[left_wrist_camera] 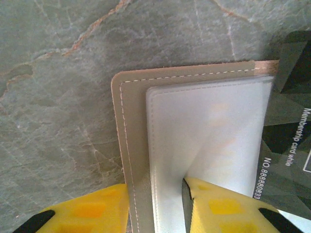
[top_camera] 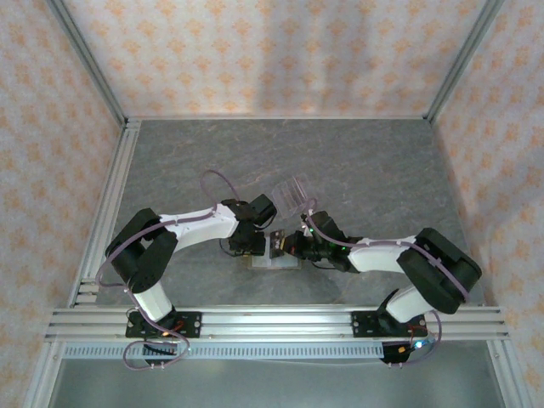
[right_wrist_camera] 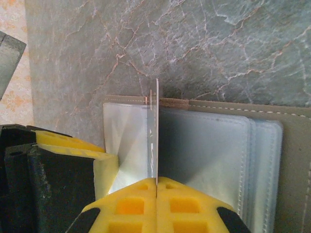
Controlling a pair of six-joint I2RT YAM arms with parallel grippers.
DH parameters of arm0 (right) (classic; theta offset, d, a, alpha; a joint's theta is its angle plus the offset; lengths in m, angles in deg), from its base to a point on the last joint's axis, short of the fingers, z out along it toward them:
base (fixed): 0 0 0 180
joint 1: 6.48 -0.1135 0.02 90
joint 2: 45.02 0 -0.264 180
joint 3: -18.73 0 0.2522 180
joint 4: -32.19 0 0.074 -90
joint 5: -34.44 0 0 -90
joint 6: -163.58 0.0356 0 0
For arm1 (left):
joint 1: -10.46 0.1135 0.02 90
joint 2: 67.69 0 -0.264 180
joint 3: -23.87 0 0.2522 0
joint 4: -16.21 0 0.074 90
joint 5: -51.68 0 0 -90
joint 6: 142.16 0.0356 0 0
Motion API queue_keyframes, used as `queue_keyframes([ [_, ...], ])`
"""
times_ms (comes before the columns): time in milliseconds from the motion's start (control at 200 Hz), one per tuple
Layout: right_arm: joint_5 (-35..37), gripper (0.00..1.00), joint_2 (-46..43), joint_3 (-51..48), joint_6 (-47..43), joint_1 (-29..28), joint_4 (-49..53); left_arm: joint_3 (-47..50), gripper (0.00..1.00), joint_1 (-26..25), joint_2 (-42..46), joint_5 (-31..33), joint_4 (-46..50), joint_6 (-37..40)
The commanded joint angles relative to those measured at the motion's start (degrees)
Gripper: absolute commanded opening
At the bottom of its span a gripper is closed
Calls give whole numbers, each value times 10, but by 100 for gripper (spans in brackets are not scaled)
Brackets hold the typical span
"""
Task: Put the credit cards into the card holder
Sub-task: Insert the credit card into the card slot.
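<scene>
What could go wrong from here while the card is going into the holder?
1. The right claw pinches the card edge-on above the card holder; its edge may catch on a clear sleeve instead of entering a pocket.
2. The left claw is still open around one edge of the holder, so a push could shift it or pull the sleeve loose.
3. Both claws crowd together; they might collide.

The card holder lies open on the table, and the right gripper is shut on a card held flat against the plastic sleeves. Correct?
Not quite. The right wrist view shows the right gripper shut on a card standing edge-on, upright above the open card holder, not flat.
</scene>
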Motion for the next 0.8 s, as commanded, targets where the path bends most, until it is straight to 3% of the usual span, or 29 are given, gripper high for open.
queue_keyframes([
  [0, 7, 0, 17, -12, 16, -3, -43, 7, 34, -8, 0, 0, 9, -10],
  [435, 4, 0, 36, -27, 37, -3, -92, 22, 30, -9, 4, -4, 11, -12],
  [796, -9, 0, 3, -40, 12, -6, -31, 20, 30, -9, -3, -7, 6, -15],
])
